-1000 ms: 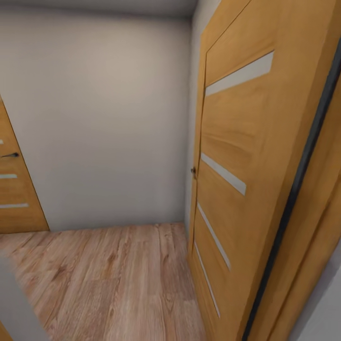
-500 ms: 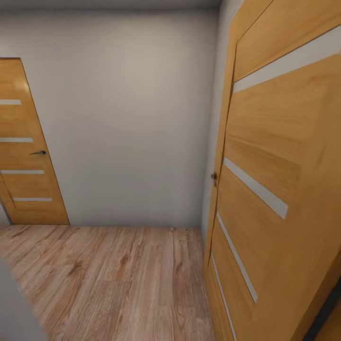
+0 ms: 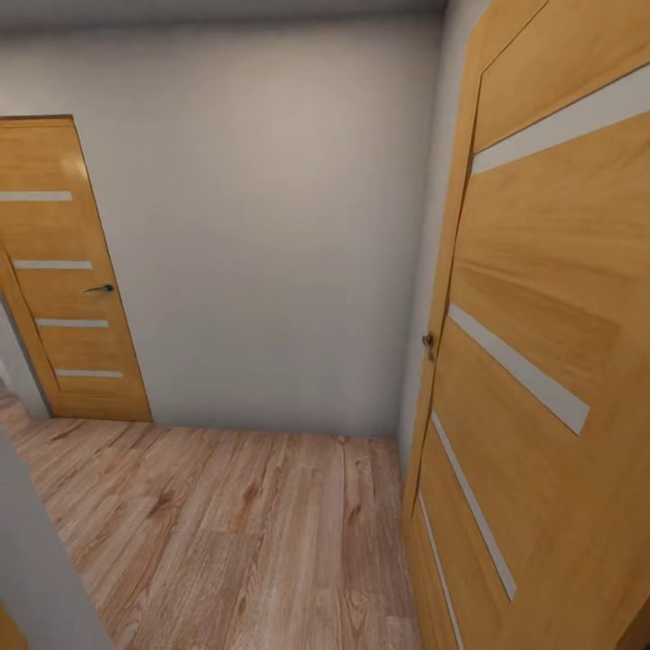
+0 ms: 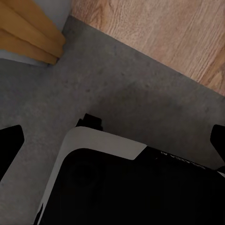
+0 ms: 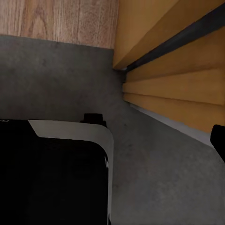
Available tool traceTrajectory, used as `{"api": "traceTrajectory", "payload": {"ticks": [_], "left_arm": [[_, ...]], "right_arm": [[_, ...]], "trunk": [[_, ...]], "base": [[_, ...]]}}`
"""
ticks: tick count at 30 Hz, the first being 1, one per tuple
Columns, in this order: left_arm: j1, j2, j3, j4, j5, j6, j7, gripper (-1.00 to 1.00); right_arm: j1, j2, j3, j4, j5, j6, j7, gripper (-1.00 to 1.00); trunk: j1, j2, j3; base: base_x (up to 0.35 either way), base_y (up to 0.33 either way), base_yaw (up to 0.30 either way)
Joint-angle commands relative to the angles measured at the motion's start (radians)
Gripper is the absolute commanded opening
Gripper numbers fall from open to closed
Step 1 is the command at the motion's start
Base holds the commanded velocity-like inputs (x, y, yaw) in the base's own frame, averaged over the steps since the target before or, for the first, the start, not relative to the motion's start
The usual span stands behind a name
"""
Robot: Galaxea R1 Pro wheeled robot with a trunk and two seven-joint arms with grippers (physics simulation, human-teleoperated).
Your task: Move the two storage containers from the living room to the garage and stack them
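Observation:
The two storage containers are out of view. In the left wrist view my left gripper (image 4: 113, 140) hangs open over dark grey concrete floor (image 4: 140, 89), its black fingertips (image 4: 10, 143) at both picture edges with nothing between them. My right gripper (image 5: 112, 136) also hangs over grey concrete floor (image 5: 159, 164). One black fingertip (image 5: 218, 138) shows far out at the edge, and nothing is held.
Ahead lies a small hallway with a light wood-plank floor (image 3: 235, 533) and an off-white wall (image 3: 271, 244). A wooden door (image 3: 542, 361) stands close on the right, another wooden door (image 3: 68, 271) at the far left. My black-and-white base (image 4: 103, 154) sits at the concrete-to-wood threshold.
The head camera has turned, so the whole view has shifted: the left door has come fully into view and the right door has slid further right. Nothing else has changed.

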Motion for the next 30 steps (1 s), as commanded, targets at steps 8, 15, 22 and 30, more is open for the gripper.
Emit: {"api": "traceTrajectory", "payload": {"ticks": [8, 15, 22, 30], "left_arm": [[-0.001, -0.001, -0.002, 0.0, 0.007, -0.001, 0.0, 1.0], [-0.001, -0.003, -0.002, 0.0, 0.007, -0.001, 0.0, 1.0], [-0.001, -0.002, -0.002, -0.001, 0.007, -0.001, 0.0, 1.0], [-0.001, -0.002, -0.002, -0.001, 0.007, -0.001, 0.0, 1.0]], "right_arm": [[-0.001, -0.001, 0.008, 0.003, -0.009, -0.005, 0.0, 1.0], [-0.001, -0.001, 0.008, 0.003, -0.009, -0.006, 0.0, 1.0], [-0.001, -0.001, 0.008, 0.003, -0.009, -0.006, 0.0, 1.0], [-0.001, -0.002, 0.008, 0.003, -0.009, -0.005, 0.0, 1.0]], "trunk": [[0.0, -0.001, -0.001], [0.0, -0.001, -0.001], [0.0, -0.001, -0.001], [0.0, -0.001, -0.001]], "base": [[0.0, 0.032, 0.001], [0.0, 0.179, 0.0], [0.0, 0.018, 0.0], [0.0, 0.001, 0.0]]}}
